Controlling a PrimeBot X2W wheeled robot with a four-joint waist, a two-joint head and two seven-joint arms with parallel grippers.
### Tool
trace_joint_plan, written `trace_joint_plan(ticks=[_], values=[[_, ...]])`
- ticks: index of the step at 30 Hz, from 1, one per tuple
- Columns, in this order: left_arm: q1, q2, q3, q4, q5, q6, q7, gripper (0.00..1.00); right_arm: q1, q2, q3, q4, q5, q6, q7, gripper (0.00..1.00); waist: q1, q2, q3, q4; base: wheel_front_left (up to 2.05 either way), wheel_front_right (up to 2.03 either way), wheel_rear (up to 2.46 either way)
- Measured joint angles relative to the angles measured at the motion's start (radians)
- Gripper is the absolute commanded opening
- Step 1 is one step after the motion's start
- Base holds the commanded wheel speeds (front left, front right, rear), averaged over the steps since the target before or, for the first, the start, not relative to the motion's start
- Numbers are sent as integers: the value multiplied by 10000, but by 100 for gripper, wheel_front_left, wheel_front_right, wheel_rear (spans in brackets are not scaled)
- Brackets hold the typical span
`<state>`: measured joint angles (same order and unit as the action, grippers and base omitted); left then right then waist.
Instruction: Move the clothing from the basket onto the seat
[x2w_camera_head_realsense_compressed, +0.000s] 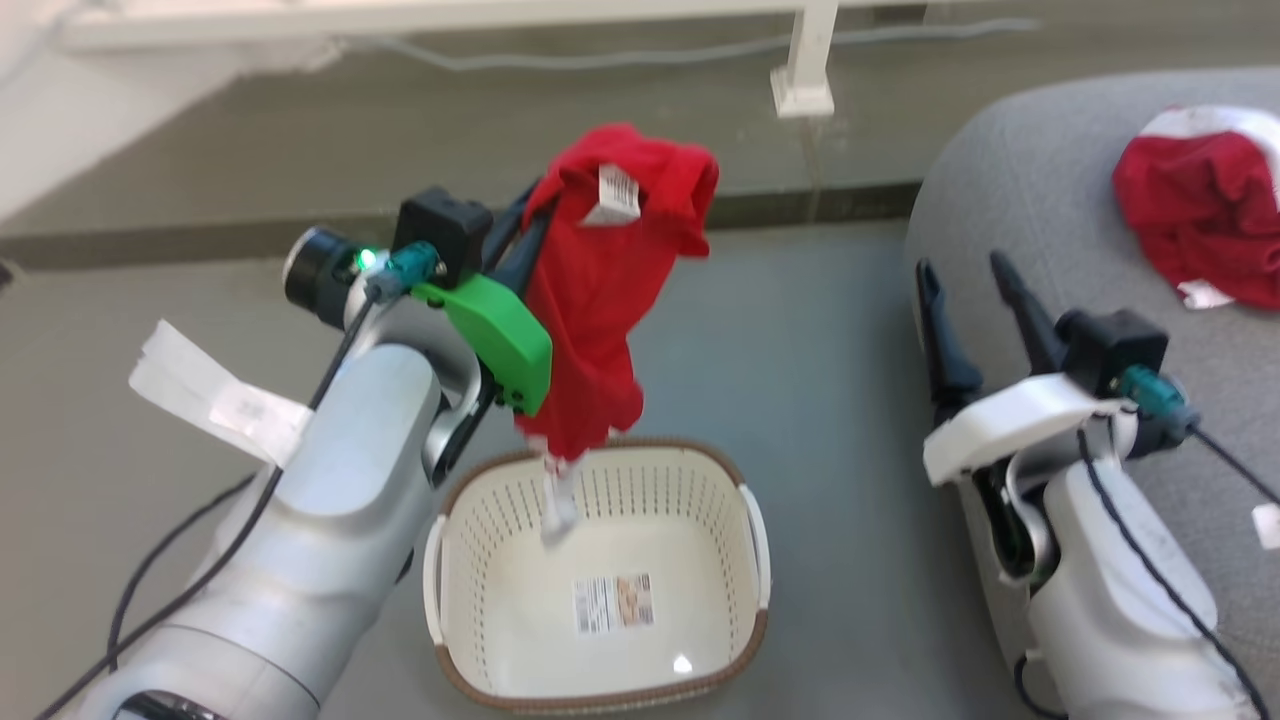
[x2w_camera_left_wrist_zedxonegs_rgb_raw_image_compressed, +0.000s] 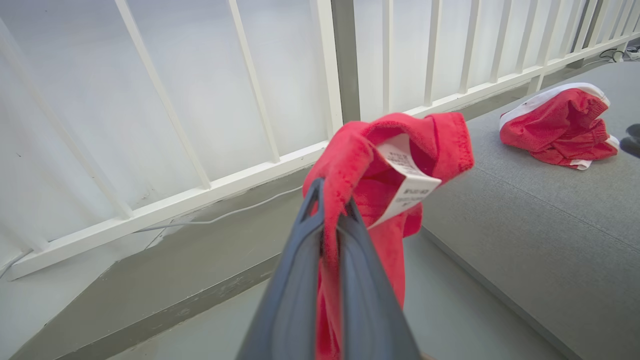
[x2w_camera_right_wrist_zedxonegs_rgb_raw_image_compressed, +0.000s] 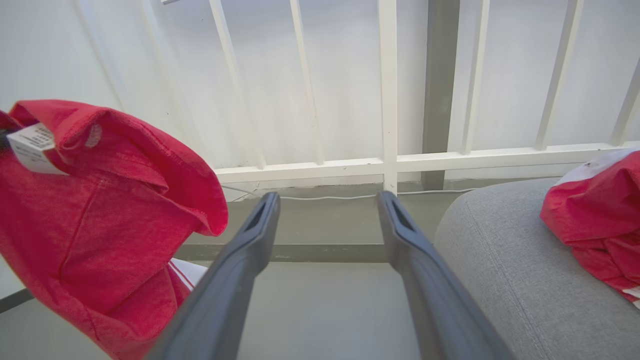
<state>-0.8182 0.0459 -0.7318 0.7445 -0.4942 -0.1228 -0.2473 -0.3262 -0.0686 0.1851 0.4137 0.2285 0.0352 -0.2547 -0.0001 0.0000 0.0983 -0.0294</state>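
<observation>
Our left gripper (x2w_camera_left_wrist_zedxonegs_rgb_raw_image_compressed: 332, 200) is clenched on a red garment (x2w_camera_head_realsense_compressed: 600, 290), which hangs from its fingers above the basket (x2w_camera_head_realsense_compressed: 470, 560). The garment's lower white end shows over the basket's opening. Our right gripper (x2w_camera_head_realsense_compressed: 962, 270) has its fingers spread with nothing between them, just beside the rounded edge of the seat (x2w_camera_head_realsense_compressed: 1020, 180). A second red garment (x2w_camera_head_realsense_compressed: 1200, 215) with white trim lies crumpled on the seat. The basket stands on a grey floor (x2w_camera_head_realsense_compressed: 800, 330) and has a sticker (x2w_camera_head_realsense_compressed: 612, 603) on its bottom. Behind, a white railing (x2w_camera_left_wrist_zedxonegs_rgb_raw_image_compressed: 250, 170) runs along the floor, and a pale cable (x2w_camera_left_wrist_zedxonegs_rgb_raw_image_compressed: 240, 210) lies at its foot. Between the hanging garment and the seat we see the floor and the right gripper.
</observation>
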Motion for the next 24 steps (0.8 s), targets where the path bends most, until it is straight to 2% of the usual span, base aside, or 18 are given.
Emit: trace_joint_plan(ticks=[11,24], values=[[213,-71,-180,-245,-410,-2,362,0,517,65,913,303,36,359,2,100,0,0,-1201,0,0,0,0],[203,-130,-466,-809,-497,4,702,0,692,77,2579,493,38,717,67,100,0,0,-1430,87,0,0,0]])
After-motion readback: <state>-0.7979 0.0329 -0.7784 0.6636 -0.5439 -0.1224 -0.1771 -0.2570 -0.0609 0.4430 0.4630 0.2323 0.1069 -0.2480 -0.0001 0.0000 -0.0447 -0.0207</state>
